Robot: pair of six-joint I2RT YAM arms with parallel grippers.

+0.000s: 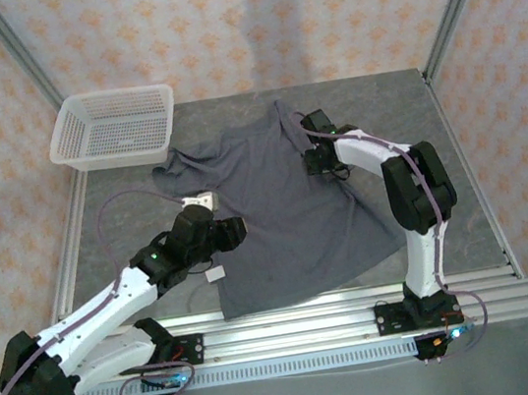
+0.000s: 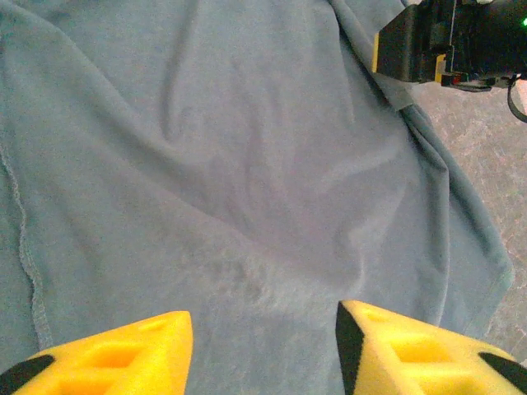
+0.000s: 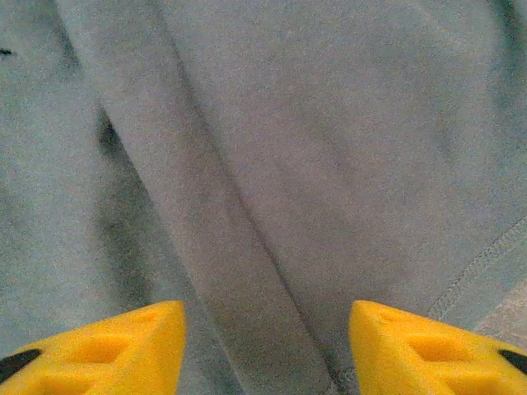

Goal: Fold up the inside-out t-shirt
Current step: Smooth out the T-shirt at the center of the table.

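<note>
Slate-grey cotton, thin and limp, makes up the inside-out t-shirt point(image 1: 285, 204), which lies spread over the middle of the table point(image 1: 399, 103) in the overhead view. Its collar end points toward the upper part of the frame and its hem runs along the lower edge, near the arm bases. One sleeve reaches up-left to just beside the white mesh basket point(image 1: 109, 159).

The cloth looks light and wholly without stiffness. It sags into soft wrinkles, so it would likely drape and bunch from any single pinch and drag along the table rather than slide cleanly. It is neither fragile nor slippery (the stitched edges are probably the firmest places to pinch).

The left gripper point(image 2: 263, 317) sits well above the shirt's left side, its yellow fingers point(image 2: 123, 354) standing apart with bare cloth showing between them and nothing pinched. The right gripper point(image 3: 265, 309) hangs close over the upper right of the shirt, likewise parted. A raised fold point(image 3: 189, 206) runs down between its tips, and no clamping shows.

Judging from this lie, good holds would be the seamed edges: the stitched hem point(image 2: 25, 247) at the left of the left wrist view and the seam point(image 3: 486, 263) at the lower right of the right wrist view. Taking two matching edge points together should keep the panel flat as it is carried over.
</note>
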